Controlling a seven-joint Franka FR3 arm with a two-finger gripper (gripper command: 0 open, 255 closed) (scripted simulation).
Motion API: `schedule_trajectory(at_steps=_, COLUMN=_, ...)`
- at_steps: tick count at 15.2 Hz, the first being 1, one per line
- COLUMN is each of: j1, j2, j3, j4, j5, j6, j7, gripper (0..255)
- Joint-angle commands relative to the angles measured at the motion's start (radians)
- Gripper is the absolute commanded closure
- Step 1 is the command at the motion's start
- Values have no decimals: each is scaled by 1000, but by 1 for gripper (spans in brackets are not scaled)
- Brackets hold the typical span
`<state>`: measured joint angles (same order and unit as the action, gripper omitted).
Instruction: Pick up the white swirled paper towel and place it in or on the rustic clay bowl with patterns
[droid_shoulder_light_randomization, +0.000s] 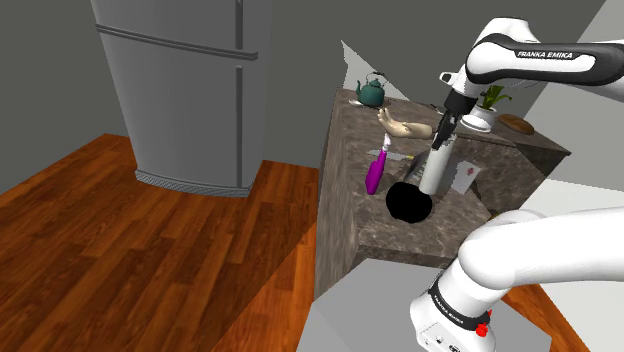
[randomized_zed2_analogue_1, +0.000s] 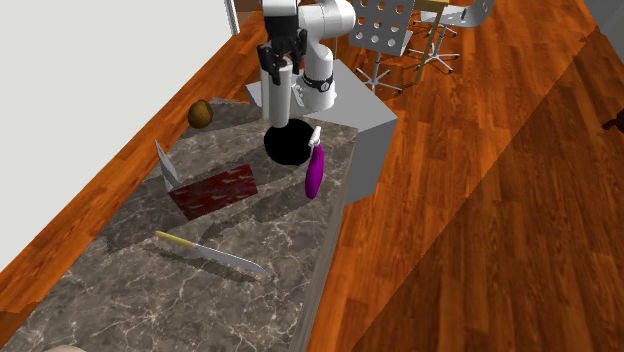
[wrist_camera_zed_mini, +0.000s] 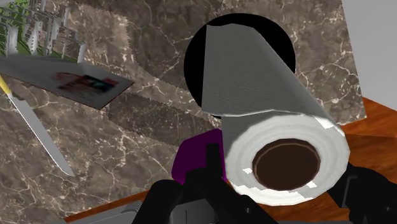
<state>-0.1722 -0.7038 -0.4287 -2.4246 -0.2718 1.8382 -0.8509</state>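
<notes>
Gripper (droid_shoulder_light_randomization: 443, 124) clamped on top end of white paper towel roll (droid_shoulder_light_randomization: 436, 167). Roll hangs upright over black bowl (droid_shoulder_light_randomization: 407, 205); contact unclear. Purple object (droid_shoulder_light_randomization: 374, 173) lies just beside the bowl.

Floor: on my shoulder feed I see reddish-brown wood planks (droid_shoulder_light_randomization: 120, 230) running all round the counter.
Walls: dark grey wall (droid_shoulder_light_randomization: 50, 60) behind the fridge. On my second exterior feed there is a plain white wall (randomized_zed2_analogue_1: 90, 90) past a strip of floor alongside the counter.
Fridge: a tall grey fridge (droid_shoulder_light_randomization: 185, 90) with horizontal door seams, standing on the planks apart from the counter.
Counter: a dark, pale-veined stone top (randomized_zed2_analogue_1: 200, 290) — grey-brown sides.
Chairs: white chairs (randomized_zed2_analogue_1: 385, 25) with perforated backs and thin metal legs — near the second exterior view's top.
Light: a paler wedge lies across the planks beside the counter.
</notes>
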Motion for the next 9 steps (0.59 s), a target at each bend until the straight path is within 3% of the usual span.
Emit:
schedule_trajectory(at_steps=1, j1=-2, j2=-1, j3=-5, j4=-25, j5=-5, j6=25, j7=1, gripper=255)
schedule_trajectory(at_steps=9, j1=-5, j2=1, j3=-13, j4=-56, j5=-11, j6=57, j7=3, gripper=255)
